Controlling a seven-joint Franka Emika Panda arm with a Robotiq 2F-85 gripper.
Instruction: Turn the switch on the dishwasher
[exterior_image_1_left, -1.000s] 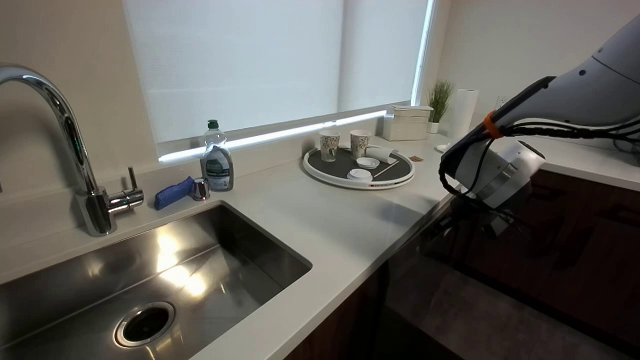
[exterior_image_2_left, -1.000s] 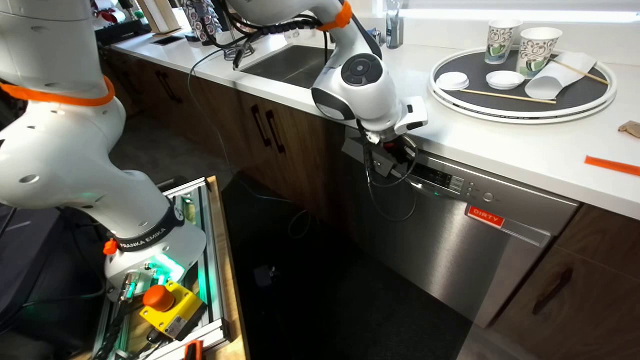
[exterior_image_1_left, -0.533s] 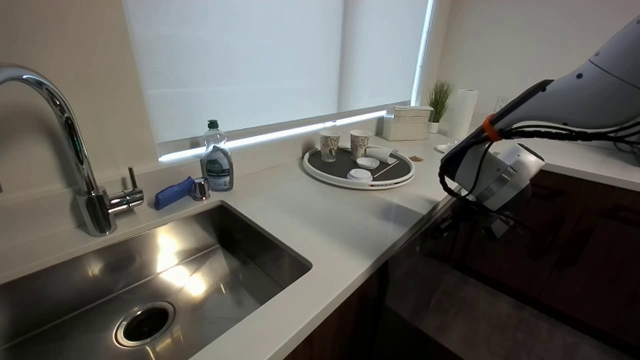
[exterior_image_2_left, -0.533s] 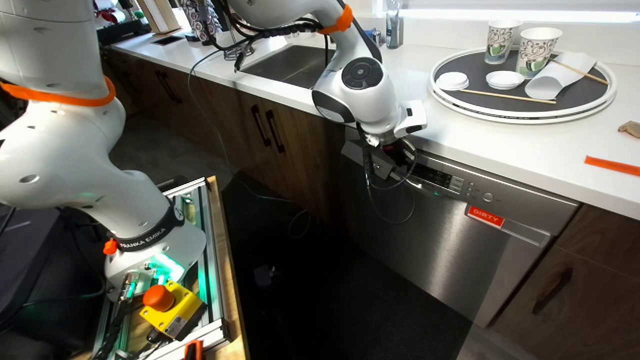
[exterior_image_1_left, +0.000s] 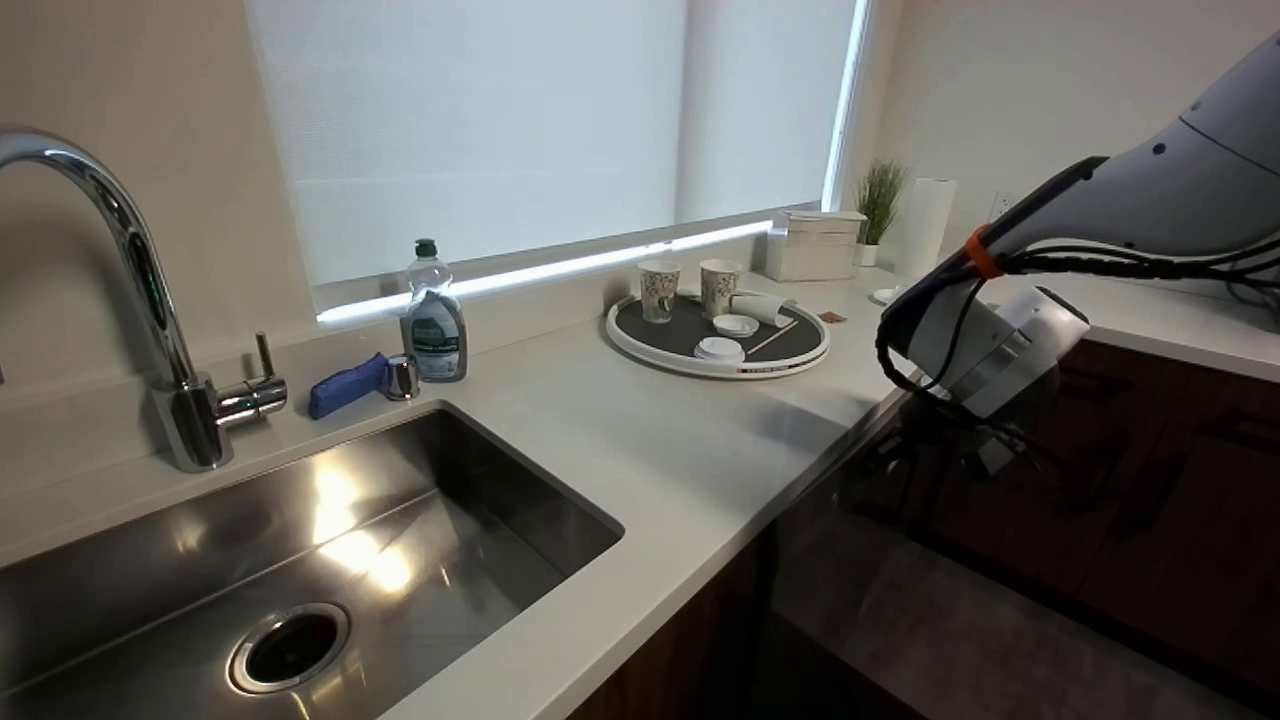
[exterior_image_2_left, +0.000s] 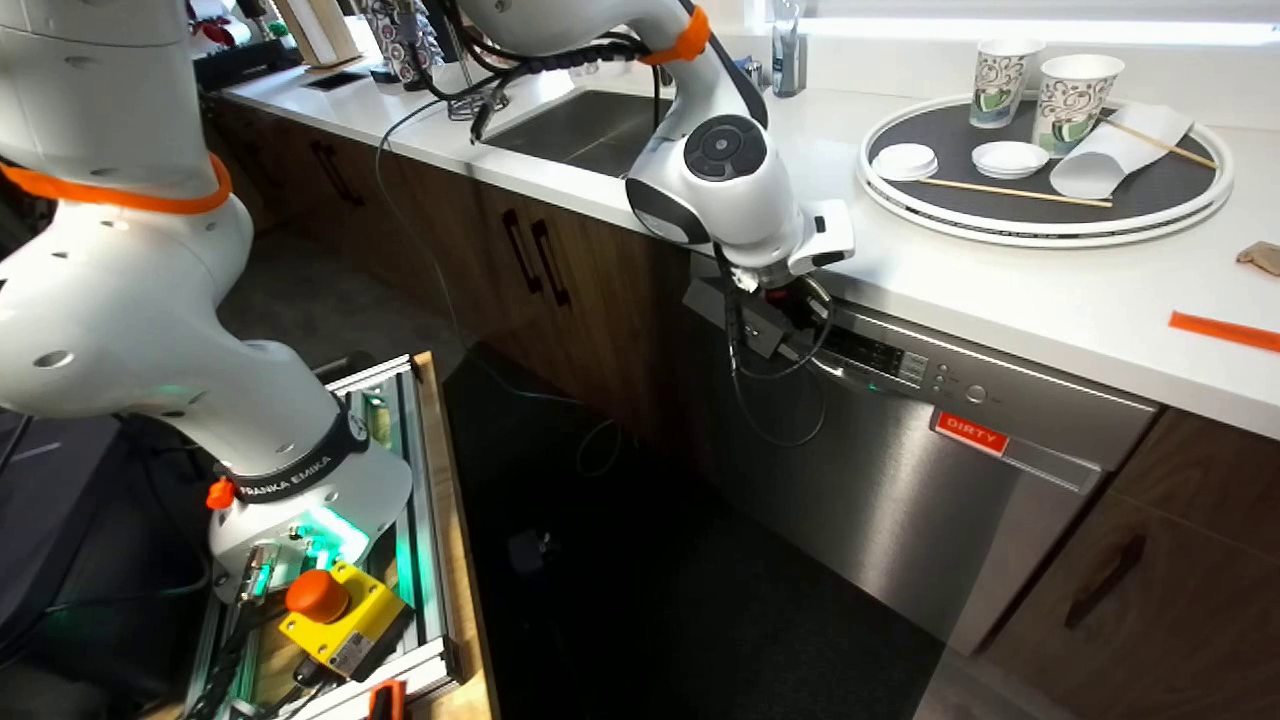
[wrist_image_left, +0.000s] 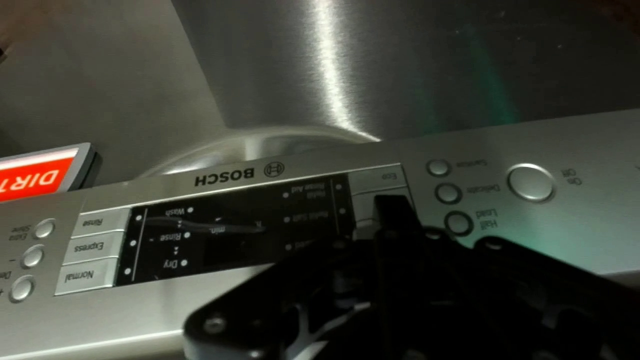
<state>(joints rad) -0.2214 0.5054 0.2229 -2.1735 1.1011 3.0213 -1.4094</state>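
While hanging below the worktop edge (exterior_image_2_left: 1000, 335), holds the hand (wrist_image_left: 393, 211) pinched together before the dishwasher (exterior_image_2_left: 880, 460), clear of the On/Off button (wrist_image_left: 531, 182).

A kitchen, though whether in a home, an office or a lab cannot be told; in an exterior view a steel sink (exterior_image_1_left: 470, 570) fills the lower left of the frame, a chrome faucet (exterior_image_1_left: 138, 262) rising at the left edge and a dish-soap bottle (exterior_image_1_left: 434, 335) left of centre; a white counter (exterior_image_1_left: 620, 440) runs toward the upper right; in an exterior view a steel dishwasher (exterior_image_2_left: 890, 490) with a red DIRTY label (exterior_image_2_left: 970, 433) sits right of centre under the counter, between dark wooden cabinets (exterior_image_2_left: 615, 300); patterned paper cups (exterior_image_2_left: 1073, 105) stand on a round tray (exterior_image_2_left: 985, 205) at upper right.
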